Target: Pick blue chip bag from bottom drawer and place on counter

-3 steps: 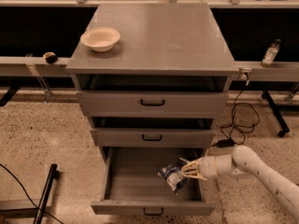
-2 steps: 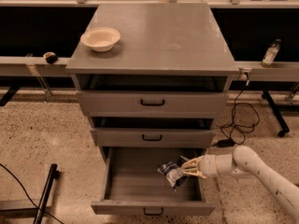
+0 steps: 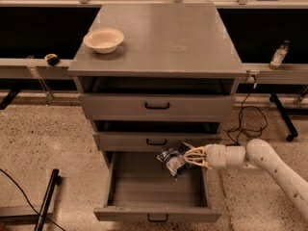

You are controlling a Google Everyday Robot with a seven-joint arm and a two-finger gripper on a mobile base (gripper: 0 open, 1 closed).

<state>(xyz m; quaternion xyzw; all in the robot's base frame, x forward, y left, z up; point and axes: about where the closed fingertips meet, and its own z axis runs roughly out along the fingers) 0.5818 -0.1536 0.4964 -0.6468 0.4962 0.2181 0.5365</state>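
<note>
three grey metal drawers stack in one cabinet. the lowest, deepest grey drawer with the small black handle (image 3: 144, 189) is pulled out. one wrinkly dark blue foil chip bag with silver-white patches (image 3: 169, 160) hangs over its open interior toward the back right, raised to about the drawer's upper edge. one cream two-finger gripper (image 3: 186, 156), on a white arm reaching in from the right, has its jaws clenched on the bag's right edge. one cream round bowl (image 3: 103, 39) sits on the flat matte grey counter surface (image 3: 168, 37), near its left edge. one small bottle (image 3: 278, 55) stands on the rail at the right.
</note>
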